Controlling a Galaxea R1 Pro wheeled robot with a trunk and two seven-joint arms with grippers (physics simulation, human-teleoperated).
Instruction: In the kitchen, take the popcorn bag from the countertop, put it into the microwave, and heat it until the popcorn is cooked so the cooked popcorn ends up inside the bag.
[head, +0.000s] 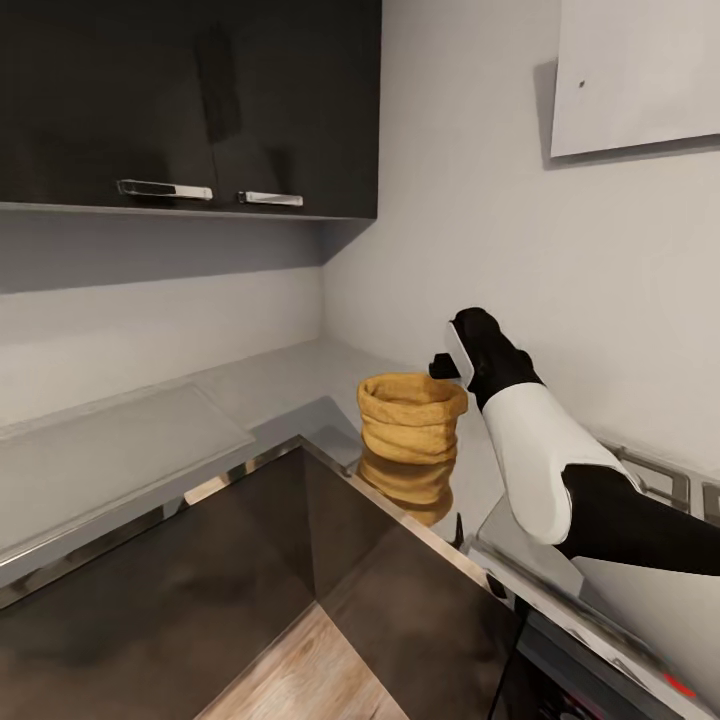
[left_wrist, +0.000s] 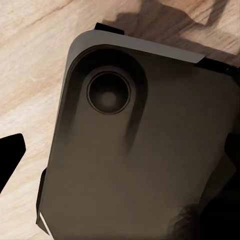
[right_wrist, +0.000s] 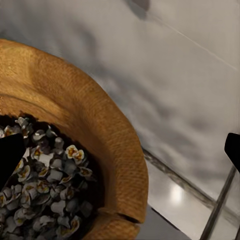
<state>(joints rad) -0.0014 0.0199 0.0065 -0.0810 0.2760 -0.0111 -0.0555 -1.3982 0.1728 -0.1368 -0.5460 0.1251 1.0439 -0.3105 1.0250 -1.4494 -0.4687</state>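
Hovering just over the popcorn bag, the right hand looks open, seemingly empty.

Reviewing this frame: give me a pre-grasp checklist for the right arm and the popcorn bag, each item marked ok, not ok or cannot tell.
1. Popcorn bag upright on the countertop: ok.
2. Bag mouth open, popcorn inside: ok.
3. Right gripper near the bag's rim, fingertips spread with the rim between them in the right wrist view: ok.
4. Fingers already touching the bag: cannot tell.
5. Left gripper free: ok; the left wrist view shows two dark fingertips with nothing between them above the robot's base.
6. Microwave located and door open: cannot tell.
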